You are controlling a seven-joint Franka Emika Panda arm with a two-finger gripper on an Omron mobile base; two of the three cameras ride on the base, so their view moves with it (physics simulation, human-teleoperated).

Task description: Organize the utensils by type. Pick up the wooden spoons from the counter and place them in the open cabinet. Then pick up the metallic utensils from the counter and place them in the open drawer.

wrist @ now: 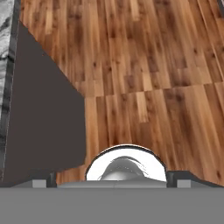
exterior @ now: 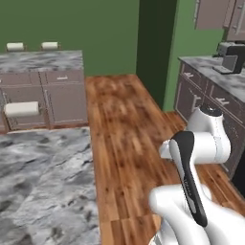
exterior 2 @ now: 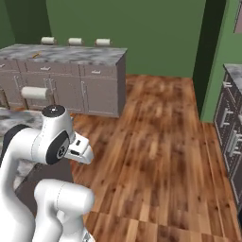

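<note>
The counter (exterior 2: 71, 53), a long marbled top over grey-brown cabinet fronts with silver handles, stands at the back left, far from the arm; it is also in the left base view (exterior: 43, 61). A small yellowish thing (exterior 2: 35, 55) lies on it, probably the wooden spoons. My gripper (wrist: 113, 181) is open with nothing between its tips, and it points down at the wooden floor. The hand (exterior 2: 81, 150) sits folded close to the arm's own body. The metallic utensils, open cabinet and open drawer can't be made out.
A nearer marbled top (exterior: 48, 182) lies low on the left, its dark side panel (wrist: 43, 122) close beside the hand. A second counter with a dark coffee machine (exterior: 229, 57) runs along the right. Wooden floor (exterior 2: 156, 142) stretches between them.
</note>
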